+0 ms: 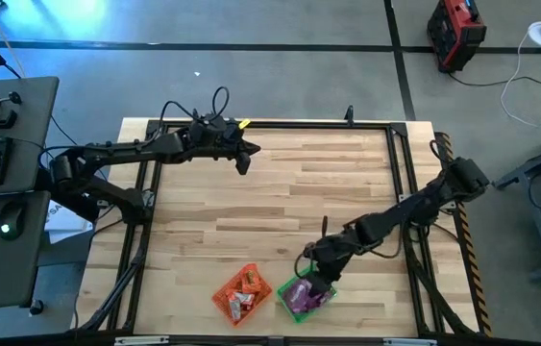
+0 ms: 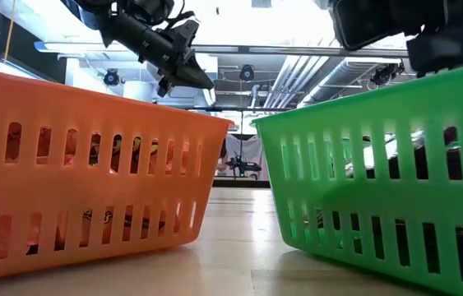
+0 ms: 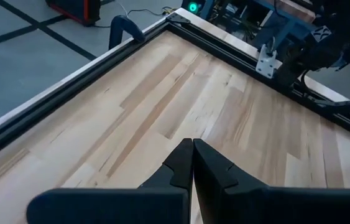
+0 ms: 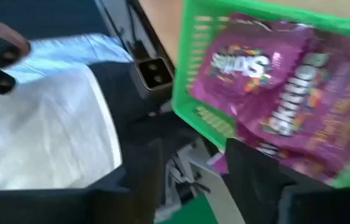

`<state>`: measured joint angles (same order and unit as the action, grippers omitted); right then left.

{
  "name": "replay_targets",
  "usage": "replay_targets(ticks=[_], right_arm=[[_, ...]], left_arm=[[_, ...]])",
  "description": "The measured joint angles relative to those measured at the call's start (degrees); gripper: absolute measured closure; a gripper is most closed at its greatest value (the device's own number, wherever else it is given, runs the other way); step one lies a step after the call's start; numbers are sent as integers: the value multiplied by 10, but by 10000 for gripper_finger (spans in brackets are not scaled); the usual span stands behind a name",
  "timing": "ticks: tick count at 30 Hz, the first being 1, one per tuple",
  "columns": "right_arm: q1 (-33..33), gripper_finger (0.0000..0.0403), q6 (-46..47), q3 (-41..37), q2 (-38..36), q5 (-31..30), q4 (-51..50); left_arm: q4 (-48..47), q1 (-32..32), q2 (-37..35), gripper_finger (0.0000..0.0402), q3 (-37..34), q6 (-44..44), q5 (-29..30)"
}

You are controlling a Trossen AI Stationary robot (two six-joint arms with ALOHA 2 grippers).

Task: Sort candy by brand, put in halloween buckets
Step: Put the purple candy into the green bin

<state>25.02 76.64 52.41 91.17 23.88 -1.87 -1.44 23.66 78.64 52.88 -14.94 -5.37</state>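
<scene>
High view: green bucket (image 1: 286,300) holds purple candy packets (image 4: 274,93); orange bucket (image 1: 224,299), just beside it, holds orange-red packets (image 1: 243,284). Right gripper (image 1: 316,281) sits over the green bucket, fingers apart, empty. Left gripper (image 1: 242,163), well away, fingers pressed together, empty.

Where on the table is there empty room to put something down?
The whole middle of the wooden table is bare, from the left gripper near the far edge down to the two buckets. It is crowded at the near edge: the orange bucket and green bucket sit close together, full of candy, with the right gripper over the green one.
</scene>
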Motion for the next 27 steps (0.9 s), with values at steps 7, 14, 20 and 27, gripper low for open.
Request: replay_targets(ticks=[7,14,20,27], right_arm=[[-18,199,-81,39,-41,62,-160],[-62,200,-122,46,-118,-58,-330],[-115,269,-136,26,-167,-181,-533],[-177,387,-106,-87,-200,-211,-419]], left_arm=[[-12,22,-10,401,0,26,0],[-133,104,-41,401,1,-13,67],[-263,163,-35,401,-33,-75,137],[-148,164,-43,401,-169,-234,273]])
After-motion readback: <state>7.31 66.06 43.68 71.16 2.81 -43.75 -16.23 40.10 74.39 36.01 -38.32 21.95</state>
